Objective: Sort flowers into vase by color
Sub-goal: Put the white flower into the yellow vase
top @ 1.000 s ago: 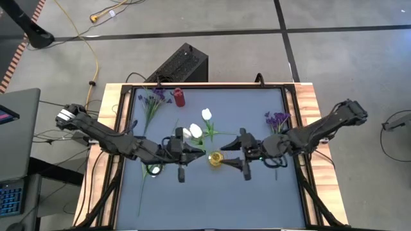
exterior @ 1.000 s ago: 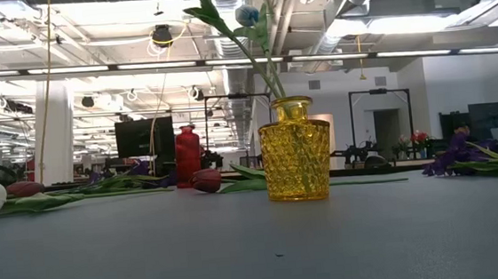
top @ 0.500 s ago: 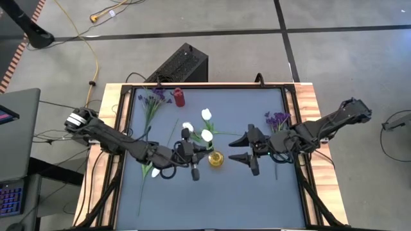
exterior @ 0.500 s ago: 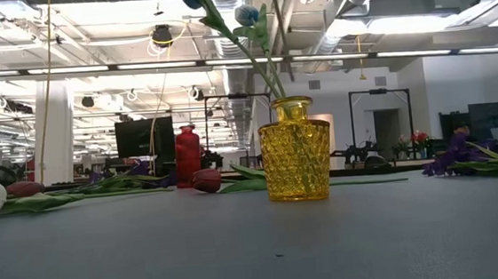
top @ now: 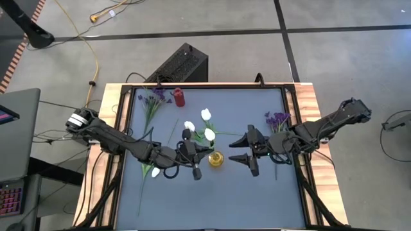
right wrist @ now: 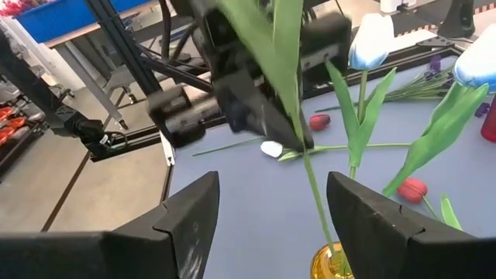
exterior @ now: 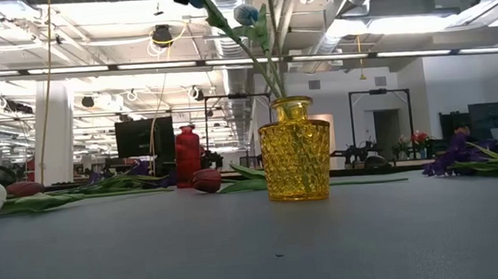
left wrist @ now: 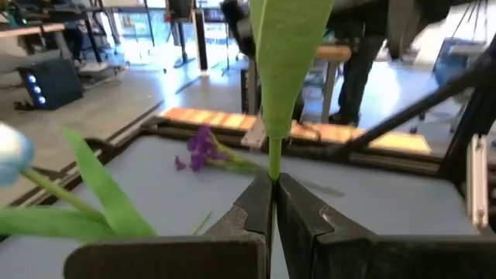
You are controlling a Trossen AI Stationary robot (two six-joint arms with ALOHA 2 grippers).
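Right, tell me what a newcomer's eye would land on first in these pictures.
The yellow glass vase at the middle of the table, with white tulips rising out of it. The left gripper is shut on a green stem just above the vase, while the right gripper waits open beside it. A small red vase stands near the far edge, and purple sprigs lie on the right.

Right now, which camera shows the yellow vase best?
The low view: the yellow vase stands whole and close, with stems in it. The high view shows only a small top between the tools. The right wrist view catches just its rim; the left wrist view misses it.
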